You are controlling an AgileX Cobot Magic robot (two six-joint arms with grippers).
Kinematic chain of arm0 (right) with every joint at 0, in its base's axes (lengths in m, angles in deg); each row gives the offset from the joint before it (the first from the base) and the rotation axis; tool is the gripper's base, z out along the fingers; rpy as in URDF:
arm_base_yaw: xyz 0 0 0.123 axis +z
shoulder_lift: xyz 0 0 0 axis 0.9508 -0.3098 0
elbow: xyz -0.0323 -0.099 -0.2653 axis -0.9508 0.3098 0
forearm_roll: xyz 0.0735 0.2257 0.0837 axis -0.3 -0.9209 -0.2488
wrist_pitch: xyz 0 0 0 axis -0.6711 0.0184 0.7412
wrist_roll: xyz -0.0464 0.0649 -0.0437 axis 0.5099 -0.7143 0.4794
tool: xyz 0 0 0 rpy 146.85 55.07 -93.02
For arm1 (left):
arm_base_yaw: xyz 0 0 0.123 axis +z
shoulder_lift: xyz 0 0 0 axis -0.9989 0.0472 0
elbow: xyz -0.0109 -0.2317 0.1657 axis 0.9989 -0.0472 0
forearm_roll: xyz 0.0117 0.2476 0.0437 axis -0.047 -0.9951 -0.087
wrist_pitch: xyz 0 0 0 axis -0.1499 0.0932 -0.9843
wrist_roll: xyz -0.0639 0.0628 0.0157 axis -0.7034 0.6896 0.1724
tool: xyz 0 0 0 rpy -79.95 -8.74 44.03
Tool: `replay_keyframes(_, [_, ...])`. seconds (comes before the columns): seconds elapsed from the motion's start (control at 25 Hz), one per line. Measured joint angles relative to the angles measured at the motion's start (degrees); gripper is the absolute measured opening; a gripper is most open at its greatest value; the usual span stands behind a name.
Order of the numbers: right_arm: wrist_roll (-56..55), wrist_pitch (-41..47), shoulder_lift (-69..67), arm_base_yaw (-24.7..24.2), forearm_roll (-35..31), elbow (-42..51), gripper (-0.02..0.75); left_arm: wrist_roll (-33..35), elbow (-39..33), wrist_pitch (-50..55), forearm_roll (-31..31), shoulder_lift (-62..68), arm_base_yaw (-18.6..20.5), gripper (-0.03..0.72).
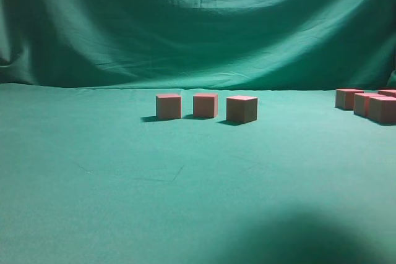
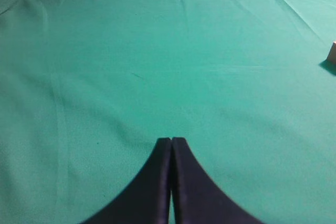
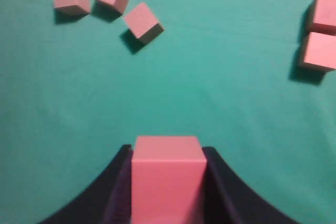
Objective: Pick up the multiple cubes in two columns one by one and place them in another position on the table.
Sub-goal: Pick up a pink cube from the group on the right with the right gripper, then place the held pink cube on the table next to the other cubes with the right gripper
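Note:
Three pink cubes stand in a loose row mid-table in the exterior view: left (image 1: 168, 106), middle (image 1: 205, 105), right (image 1: 241, 109). They show at the top left of the right wrist view (image 3: 108, 3). More cubes (image 1: 370, 104) cluster at the right edge, also seen in the right wrist view (image 3: 321, 51). My right gripper (image 3: 168, 153) is shut on a pink cube (image 3: 168, 177), held above the table (image 1: 185, 202). My left gripper (image 2: 171, 140) is shut and empty over bare cloth. Neither gripper shows in the exterior view.
A draped green cloth backdrop (image 1: 198, 23) hangs behind the table. A cube's edge (image 2: 332, 52) peeks in at the right of the left wrist view. A dark shadow (image 1: 303, 239) lies on the cloth at the front right.

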Motion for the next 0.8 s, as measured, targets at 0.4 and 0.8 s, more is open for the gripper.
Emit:
replay_keyframes(0.4, [8.81, -8.16, -5.35, 13.31, -0.06, -0.27, 0.266, 0.0, 0.0, 0.0, 0.0, 0.0, 0.0, 0.0])
replay_keyframes(0.8, [11.28, -3.54, -26.76, 20.27, 2.06, -19.19, 0.266, 0.0, 0.0, 0.0, 0.0, 0.0, 0.0, 0.0])
